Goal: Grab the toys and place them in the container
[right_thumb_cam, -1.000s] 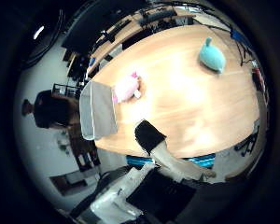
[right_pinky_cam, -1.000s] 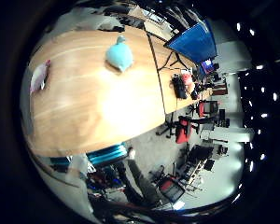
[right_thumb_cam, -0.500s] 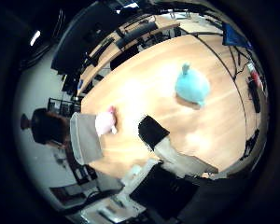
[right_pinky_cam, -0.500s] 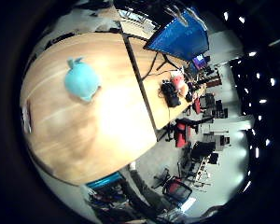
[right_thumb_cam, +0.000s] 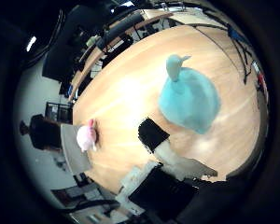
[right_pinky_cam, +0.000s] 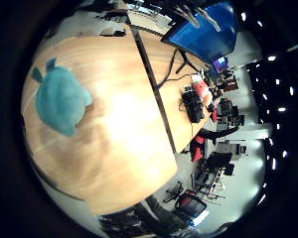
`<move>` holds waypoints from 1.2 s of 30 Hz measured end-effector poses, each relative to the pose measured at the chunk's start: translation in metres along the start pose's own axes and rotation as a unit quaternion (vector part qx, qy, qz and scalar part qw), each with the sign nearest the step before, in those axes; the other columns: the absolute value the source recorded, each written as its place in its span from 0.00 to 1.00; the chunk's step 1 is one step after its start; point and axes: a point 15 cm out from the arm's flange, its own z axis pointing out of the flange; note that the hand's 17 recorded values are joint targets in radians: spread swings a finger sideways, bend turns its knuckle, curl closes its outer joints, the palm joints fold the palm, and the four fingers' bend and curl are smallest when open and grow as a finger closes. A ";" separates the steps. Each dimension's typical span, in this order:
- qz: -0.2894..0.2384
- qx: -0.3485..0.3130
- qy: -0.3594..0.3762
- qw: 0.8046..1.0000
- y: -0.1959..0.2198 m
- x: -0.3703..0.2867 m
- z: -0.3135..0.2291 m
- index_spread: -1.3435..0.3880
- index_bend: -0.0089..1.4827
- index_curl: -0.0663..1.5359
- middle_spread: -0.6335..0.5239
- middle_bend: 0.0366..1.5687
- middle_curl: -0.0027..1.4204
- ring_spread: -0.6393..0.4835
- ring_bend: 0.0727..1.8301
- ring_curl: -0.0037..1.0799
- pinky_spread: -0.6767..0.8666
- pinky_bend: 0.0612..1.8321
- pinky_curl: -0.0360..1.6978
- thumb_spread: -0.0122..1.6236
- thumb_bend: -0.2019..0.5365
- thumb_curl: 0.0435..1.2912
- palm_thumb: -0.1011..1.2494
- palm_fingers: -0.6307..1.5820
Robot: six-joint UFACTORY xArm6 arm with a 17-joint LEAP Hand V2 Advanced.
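Teal plush toy (right_thumb_cam: 189, 100) sits on the wooden table (right_thumb_cam: 130, 84), close under my palm, nothing touching it yet. One finger of my hand (right_thumb_cam: 170, 161) reaches out straight beside it, not wrapped on anything, so I read the hand as open and empty.

Risks as I see them:
- Toy is soft and rounded with a narrow neck. If I close off-centre I'll likely pinch fuzz or the neck, and it could flop out on the lift.
- Smooth tabletop: a finger landing on the side could shove it away instead of trapping it.
- Pink plush toy (right_thumb_cam: 86, 137) lies well apart, right against the grey container (right_thumb_cam: 72, 156) at the table edge. A careless drop-off could nudge it off the edge.
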 end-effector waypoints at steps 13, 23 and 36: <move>-0.004 -0.044 -0.019 0.999 -0.012 -0.011 0.067 0.53 0.11 0.24 0.47 0.13 0.27 0.50 0.36 0.21 0.65 0.45 0.06 0.62 0.25 0.19 0.31 0.44; 0.006 -0.073 -0.033 0.997 -0.001 -0.009 0.075 0.52 0.07 0.19 0.32 0.22 0.31 0.28 0.54 0.29 0.31 0.65 0.10 0.67 0.36 0.22 0.50 0.67; 0.018 -0.096 -0.055 0.994 0.004 0.001 0.008 0.48 0.21 0.27 0.19 0.41 0.42 0.25 0.62 0.41 0.11 0.68 0.18 0.65 0.54 0.28 0.85 0.83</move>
